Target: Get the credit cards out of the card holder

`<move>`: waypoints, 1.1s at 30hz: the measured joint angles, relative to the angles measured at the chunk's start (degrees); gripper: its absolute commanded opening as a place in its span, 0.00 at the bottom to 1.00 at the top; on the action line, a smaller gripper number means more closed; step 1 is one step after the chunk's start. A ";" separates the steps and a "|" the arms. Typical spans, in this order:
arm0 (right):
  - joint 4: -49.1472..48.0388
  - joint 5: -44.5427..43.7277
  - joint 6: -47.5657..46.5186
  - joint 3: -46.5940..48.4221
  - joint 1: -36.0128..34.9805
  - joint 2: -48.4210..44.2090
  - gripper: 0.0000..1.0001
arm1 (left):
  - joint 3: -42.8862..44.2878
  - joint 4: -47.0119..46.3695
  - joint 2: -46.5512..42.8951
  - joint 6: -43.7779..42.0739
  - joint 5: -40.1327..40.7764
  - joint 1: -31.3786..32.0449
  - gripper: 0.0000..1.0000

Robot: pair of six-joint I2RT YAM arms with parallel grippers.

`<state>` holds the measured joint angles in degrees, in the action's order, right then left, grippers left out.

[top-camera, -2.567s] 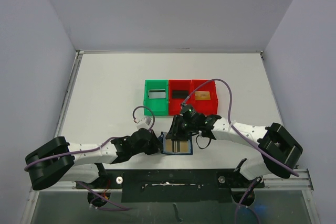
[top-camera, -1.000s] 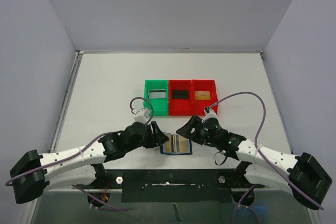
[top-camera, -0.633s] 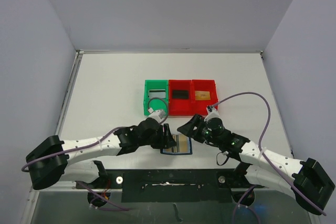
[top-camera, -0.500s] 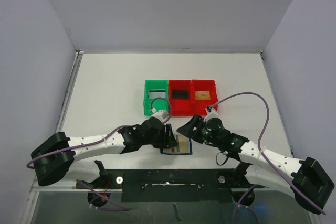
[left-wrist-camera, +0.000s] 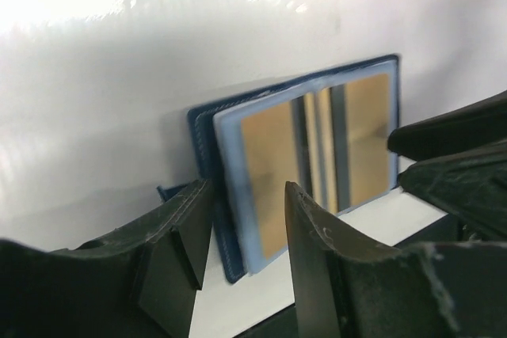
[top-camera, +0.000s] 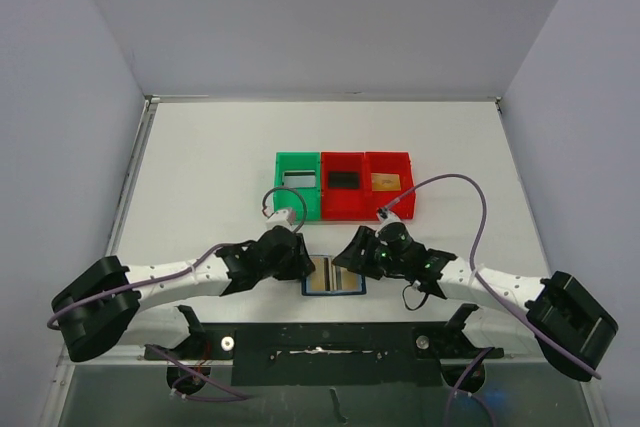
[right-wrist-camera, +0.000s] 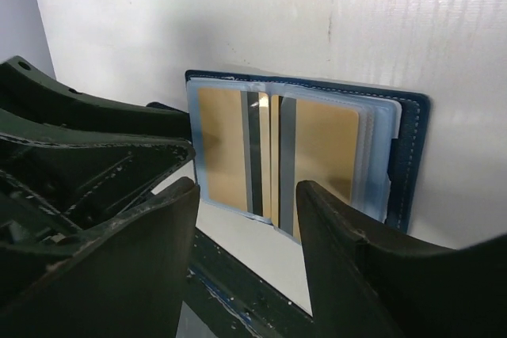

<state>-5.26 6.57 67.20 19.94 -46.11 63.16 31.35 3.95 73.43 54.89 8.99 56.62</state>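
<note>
At the near edge of the table (top-camera: 200, 177), the left end effector (left-wrist-camera: 244, 199) straddles one end of the open card holder (top-camera: 334, 276), jaws apart and seemingly not yet pinching. The right end effector (right-wrist-camera: 247, 187), unclenched, frames the middle. The tan credit cards (right-wrist-camera: 226, 144) (dark stripes showing) sit in their pockets. Extraction is just starting: next, pin the holder and nip one card's edge.

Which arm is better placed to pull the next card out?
Likely right: right claw, open, faces the gold cards at the fold; left claw straddles the card holder at its outer corner, better for pinning.
</note>
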 measured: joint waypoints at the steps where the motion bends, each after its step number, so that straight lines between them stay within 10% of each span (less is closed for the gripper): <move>1: -0.11 0.52 -0.33 0.44 0.00 0.94 0.48 | -1.25 -0.33 -0.63 0.13 0.00 -0.07 0.38; 20: 6.69 2.86 -3.82 12.37 -1.75 12.96 0.36 | -7.98 -6.19 -3.32 0.94 -4.00 -0.48 0.35; 33: 11.82 2.16 -3.80 14.47 -2.23 18.23 0.28 | -6.58 -8.52 2.25 1.03 -6.73 -0.66 0.13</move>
<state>6.57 8.73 63.40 34.41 -48.34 81.38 24.77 -4.58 75.68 55.92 2.26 55.96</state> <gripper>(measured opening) 0.287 0.165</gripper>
